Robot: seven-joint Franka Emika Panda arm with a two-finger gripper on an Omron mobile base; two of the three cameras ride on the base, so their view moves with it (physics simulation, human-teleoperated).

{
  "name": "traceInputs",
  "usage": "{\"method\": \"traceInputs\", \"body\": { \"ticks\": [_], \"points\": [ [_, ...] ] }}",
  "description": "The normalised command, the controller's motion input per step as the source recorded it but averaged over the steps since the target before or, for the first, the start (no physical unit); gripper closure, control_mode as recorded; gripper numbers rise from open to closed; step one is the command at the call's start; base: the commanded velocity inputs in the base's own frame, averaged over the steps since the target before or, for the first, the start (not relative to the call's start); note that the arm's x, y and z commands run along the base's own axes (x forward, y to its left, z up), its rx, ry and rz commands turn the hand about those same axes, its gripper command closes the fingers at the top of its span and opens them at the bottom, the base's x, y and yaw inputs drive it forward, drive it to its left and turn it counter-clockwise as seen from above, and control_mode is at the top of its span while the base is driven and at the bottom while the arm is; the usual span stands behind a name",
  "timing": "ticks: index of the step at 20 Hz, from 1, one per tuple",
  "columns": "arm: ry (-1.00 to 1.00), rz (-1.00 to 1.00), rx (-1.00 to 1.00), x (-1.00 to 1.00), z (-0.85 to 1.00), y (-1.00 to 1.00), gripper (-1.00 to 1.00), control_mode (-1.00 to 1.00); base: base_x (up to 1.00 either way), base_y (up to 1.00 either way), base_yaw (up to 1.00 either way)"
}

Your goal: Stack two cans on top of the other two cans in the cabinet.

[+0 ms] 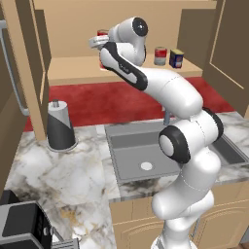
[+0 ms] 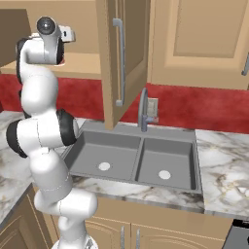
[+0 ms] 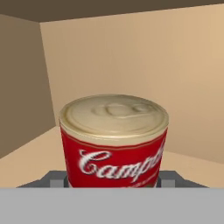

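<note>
From the left base view the arm reaches into the cabinet, with the red-and-white tin and the blue tin side by side further right on the shelf. In the hand view the gripper is clamped on a red soup can, so I'd say this is the carry step. Next it needs to go over one of those tins and set down square.

Left base view looks from behind-left over the sink into the cabinet; right base view shares both; hand view sits close inside.

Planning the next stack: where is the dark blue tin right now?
In the left base view, the dark blue tin stands on the cabinet shelf at its right end, just right of the red-and-white tin.
</note>
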Motion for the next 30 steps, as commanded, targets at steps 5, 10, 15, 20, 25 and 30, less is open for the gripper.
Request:
{"method": "traceInputs", "body": {
  "ticks": [5, 10, 15, 20, 25, 30],
  "points": [
    [0.01, -0.02, 0.0, 0.0, 0.0, 0.01, 1.0, -1.0, 0.0, 0.0, 0.0],
    [0.0, 0.0, 0.0, -0.04, -0.01, 0.01, 1.0, -1.0, 0.0, 0.0, 0.0],
    [0.0, 0.0, 0.0, -0.09, -0.07, -0.03, 1.0, -1.0, 0.0, 0.0, 0.0],
    [0.0, 0.0, 0.0, -0.01, -0.04, -0.03, 1.0, -1.0, 0.0, 0.0, 0.0],
    [0.0, 0.0, 0.0, 0.0, 0.0, -0.02, 1.0, -1.0, 0.0, 0.0, 0.0],
    [0.0, 0.0, 0.0, 0.04, -0.02, 0.0, 1.0, -1.0, 0.0, 0.0, 0.0]
  ]
}}
